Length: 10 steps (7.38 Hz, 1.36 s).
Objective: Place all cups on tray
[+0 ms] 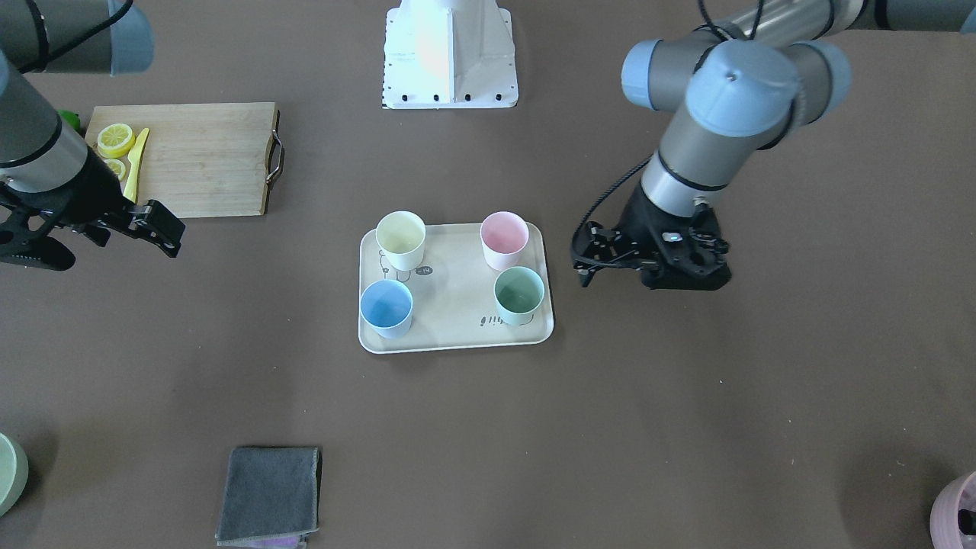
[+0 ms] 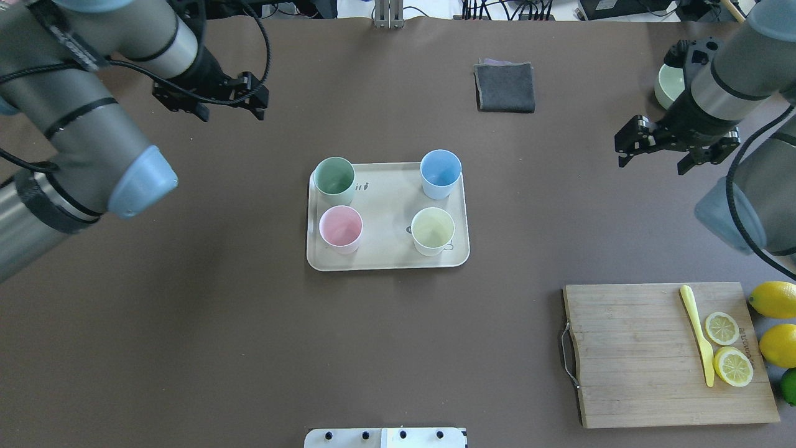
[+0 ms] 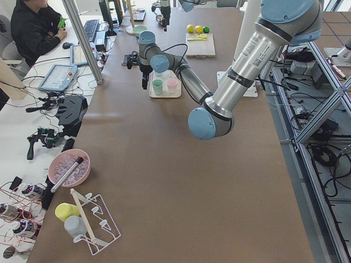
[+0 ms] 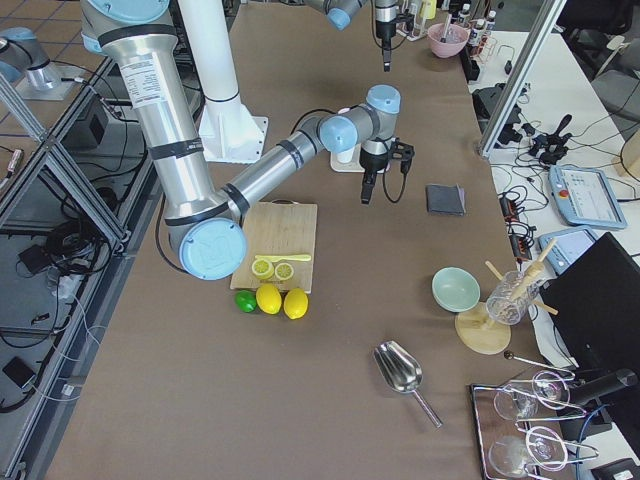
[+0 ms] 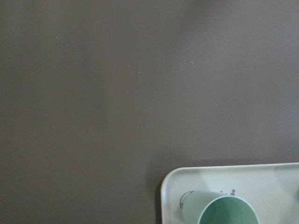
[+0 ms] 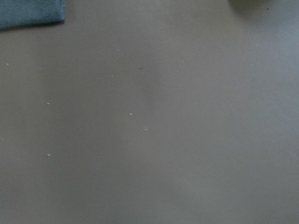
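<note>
Mint green cup [image 2: 334, 179], pink cup [image 2: 340, 228], light blue cup [image 2: 440, 173], pale yellow cup [image 2: 433, 230]: upright on tray [image 2: 388, 252], far from every counter [image 2: 398, 348] edge. Left end effector [image 2: 231, 112], right end effector [image 2: 653, 163]: spread wide, empty. Risk: a low arm sweep could topple one.

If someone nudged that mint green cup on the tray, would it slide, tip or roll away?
The mint green cup looks like thin plastic and is empty, so probably light. Pushed low, it would likely slide on the smooth tray until the raised rim stops it; pushed near its top, it might tip, then roll.
</note>
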{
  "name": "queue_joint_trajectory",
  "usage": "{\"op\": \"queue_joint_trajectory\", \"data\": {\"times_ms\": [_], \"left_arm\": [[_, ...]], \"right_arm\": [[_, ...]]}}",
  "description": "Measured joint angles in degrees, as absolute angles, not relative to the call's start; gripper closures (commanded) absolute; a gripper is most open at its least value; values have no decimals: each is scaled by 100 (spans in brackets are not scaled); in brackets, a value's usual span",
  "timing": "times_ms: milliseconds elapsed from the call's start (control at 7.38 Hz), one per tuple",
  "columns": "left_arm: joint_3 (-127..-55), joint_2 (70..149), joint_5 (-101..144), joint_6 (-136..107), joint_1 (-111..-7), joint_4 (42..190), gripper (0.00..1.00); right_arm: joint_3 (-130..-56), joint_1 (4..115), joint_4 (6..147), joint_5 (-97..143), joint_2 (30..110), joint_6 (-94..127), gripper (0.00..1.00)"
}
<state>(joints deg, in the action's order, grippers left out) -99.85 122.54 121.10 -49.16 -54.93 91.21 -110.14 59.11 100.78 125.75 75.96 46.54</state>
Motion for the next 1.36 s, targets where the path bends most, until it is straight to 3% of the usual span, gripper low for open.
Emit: {"op": "queue_joint_trajectory", "data": {"times_ms": [271,813,1355], "left_arm": [[-10370,11427,12404,-3661,-6332,8938,1],[-10396,9921,12569,-2118,-7487,9308,1],[-9995,9225,13168,-1206,-8343,9498,1]], "right_arm": [[-11003,6503,10053,12717,8272,3384,0],[-10702,7886,10057,12787,9098,999,0],[-10569,8658,10055,13046,9715,94,0]]}}
